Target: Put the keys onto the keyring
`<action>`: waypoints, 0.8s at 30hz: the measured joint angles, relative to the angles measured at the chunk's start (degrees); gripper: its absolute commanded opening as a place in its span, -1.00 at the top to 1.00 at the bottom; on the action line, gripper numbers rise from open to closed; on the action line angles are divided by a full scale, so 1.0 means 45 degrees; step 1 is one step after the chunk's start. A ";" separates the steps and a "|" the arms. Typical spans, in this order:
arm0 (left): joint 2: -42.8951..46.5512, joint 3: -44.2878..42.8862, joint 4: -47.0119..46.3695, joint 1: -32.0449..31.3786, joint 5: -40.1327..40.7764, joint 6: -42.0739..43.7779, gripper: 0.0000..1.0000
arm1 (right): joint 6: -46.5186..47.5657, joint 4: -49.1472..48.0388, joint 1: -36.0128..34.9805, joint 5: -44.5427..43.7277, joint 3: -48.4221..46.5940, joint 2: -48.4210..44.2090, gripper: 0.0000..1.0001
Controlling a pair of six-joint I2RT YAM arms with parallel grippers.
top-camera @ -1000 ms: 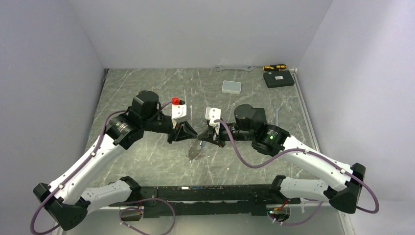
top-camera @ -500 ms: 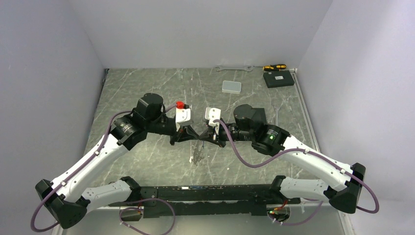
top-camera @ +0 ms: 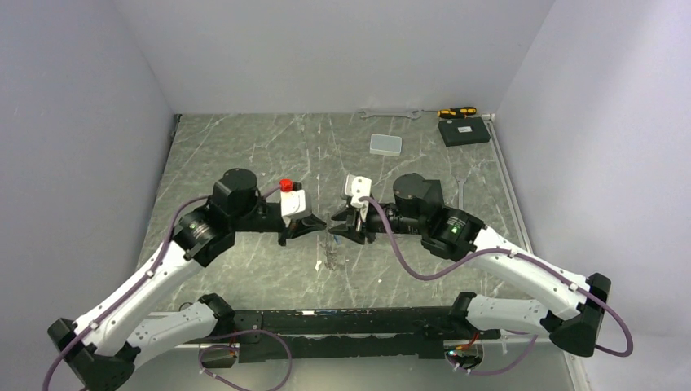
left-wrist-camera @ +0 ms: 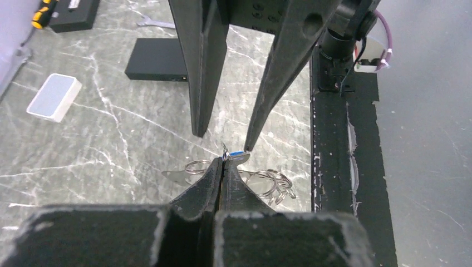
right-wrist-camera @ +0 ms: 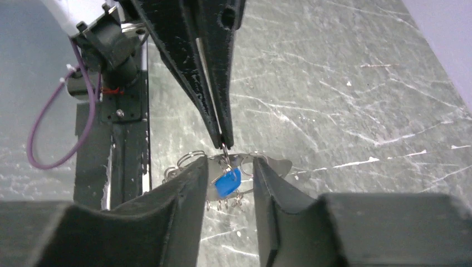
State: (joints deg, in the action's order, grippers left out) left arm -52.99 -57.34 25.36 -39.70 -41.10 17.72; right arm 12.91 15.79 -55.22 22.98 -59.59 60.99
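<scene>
The blue key (right-wrist-camera: 228, 182) hangs by its small ring from the tips of my left gripper (right-wrist-camera: 224, 142), which is shut on that ring. My right gripper (right-wrist-camera: 230, 162) is open, one finger on each side of the blue key without pinching it. In the left wrist view the left gripper (left-wrist-camera: 222, 163) is closed, the blue key (left-wrist-camera: 239, 156) is at its tip, and the right gripper (left-wrist-camera: 222, 140) comes down from above. Below them the keyring (left-wrist-camera: 267, 183) hangs in the air as a cluster of silvery loops. A plain silvery key (left-wrist-camera: 175, 176) hangs beside it. From above, both grippers (top-camera: 323, 221) (top-camera: 332, 230) meet over the keyring (top-camera: 328, 259).
A clear box (top-camera: 385, 144) sits at the back centre, with a black box (top-camera: 464, 131), a screwdriver (top-camera: 456, 112) and a wrench (top-camera: 391, 113) near the back wall. A second wrench (top-camera: 461, 191) lies at the right. The black base rail (top-camera: 342, 322) runs along the near edge.
The left gripper has closed on the blue key's ring and the right gripper has opened. The left arm has turned a little. The keyring still hangs in the air.
</scene>
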 measured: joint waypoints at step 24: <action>0.3220 0.2652 -0.5270 0.0005 0.0447 -0.2807 1.00 | -0.1870 -0.2788 0.1637 0.3181 0.1117 -0.1234 0.11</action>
State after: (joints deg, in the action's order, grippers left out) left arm -38.50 -45.41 1.65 -39.68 -39.09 5.08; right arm 4.49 3.25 -47.86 37.30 -54.57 55.44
